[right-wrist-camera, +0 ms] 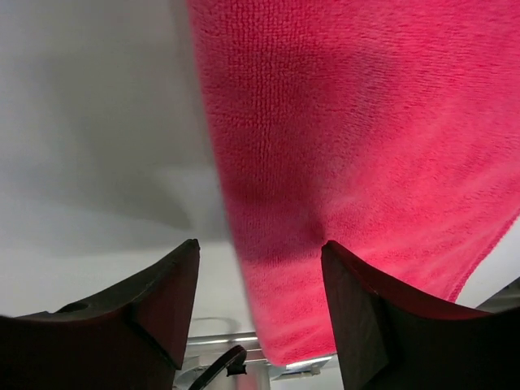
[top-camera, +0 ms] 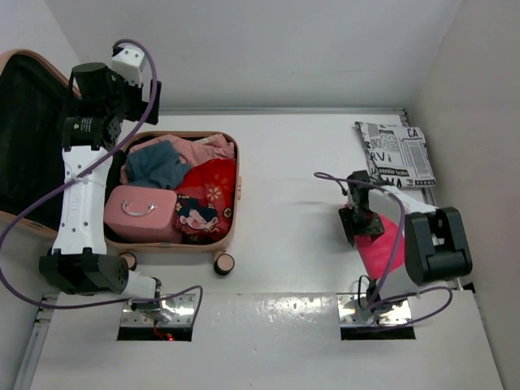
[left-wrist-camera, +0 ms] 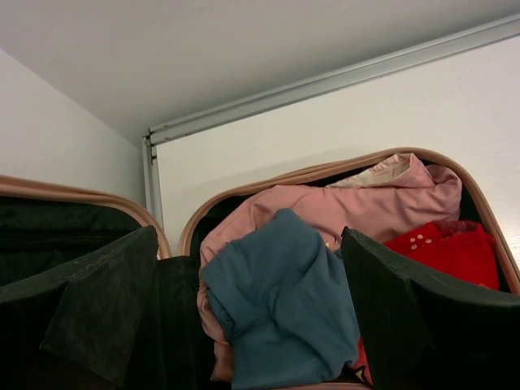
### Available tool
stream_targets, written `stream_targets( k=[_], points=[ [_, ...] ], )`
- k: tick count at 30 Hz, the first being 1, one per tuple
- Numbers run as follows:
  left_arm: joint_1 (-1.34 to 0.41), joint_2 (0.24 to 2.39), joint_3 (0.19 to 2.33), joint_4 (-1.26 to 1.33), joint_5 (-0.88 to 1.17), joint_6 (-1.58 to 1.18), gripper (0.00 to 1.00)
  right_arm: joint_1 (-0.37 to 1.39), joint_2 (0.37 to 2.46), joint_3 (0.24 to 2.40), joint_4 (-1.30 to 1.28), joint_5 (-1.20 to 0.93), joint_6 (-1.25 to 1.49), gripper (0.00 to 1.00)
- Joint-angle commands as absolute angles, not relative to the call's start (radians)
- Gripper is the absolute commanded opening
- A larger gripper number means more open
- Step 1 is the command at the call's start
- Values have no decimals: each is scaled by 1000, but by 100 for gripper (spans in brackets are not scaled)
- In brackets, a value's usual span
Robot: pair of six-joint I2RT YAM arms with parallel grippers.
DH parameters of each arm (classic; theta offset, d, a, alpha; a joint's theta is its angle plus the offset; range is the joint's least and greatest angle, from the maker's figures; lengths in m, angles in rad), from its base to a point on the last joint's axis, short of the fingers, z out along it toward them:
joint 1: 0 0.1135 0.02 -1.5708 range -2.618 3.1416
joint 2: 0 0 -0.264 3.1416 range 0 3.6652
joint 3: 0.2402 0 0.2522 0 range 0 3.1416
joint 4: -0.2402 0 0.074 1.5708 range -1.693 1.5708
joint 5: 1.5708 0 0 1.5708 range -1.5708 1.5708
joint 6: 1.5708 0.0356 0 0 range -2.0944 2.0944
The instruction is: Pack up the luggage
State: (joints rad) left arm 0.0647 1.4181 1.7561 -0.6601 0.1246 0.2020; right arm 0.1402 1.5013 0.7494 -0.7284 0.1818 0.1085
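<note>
We see the left gripper with jaws spread wide, pinching nothing. The suitcase lies open right ahead of those jaws, stuffed with clothes. A blue cloth shows in the gap between them, a pink garment sits beyond it, and a red one lies past the right-hand finger. The right gripper has its jaws apart too. A pink towel lies beyond their gap, not clamped. The suitcase is well apart from these jaws.
</note>
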Motion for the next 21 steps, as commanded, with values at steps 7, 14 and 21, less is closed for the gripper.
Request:
stream_targets(
  k=[7, 14, 21],
  points=[
    [64, 1391, 1747, -632, 136, 138, 99, 137, 1666, 815, -721, 207, 95, 21],
    [152, 1321, 1568, -548, 518, -40, 98, 121, 1643, 1029, -735, -44, 182, 0],
    [-142, 1227, 1290, -388, 669, -189, 94, 173, 1687, 1321, -715, -339, 409, 0]
  ],
)
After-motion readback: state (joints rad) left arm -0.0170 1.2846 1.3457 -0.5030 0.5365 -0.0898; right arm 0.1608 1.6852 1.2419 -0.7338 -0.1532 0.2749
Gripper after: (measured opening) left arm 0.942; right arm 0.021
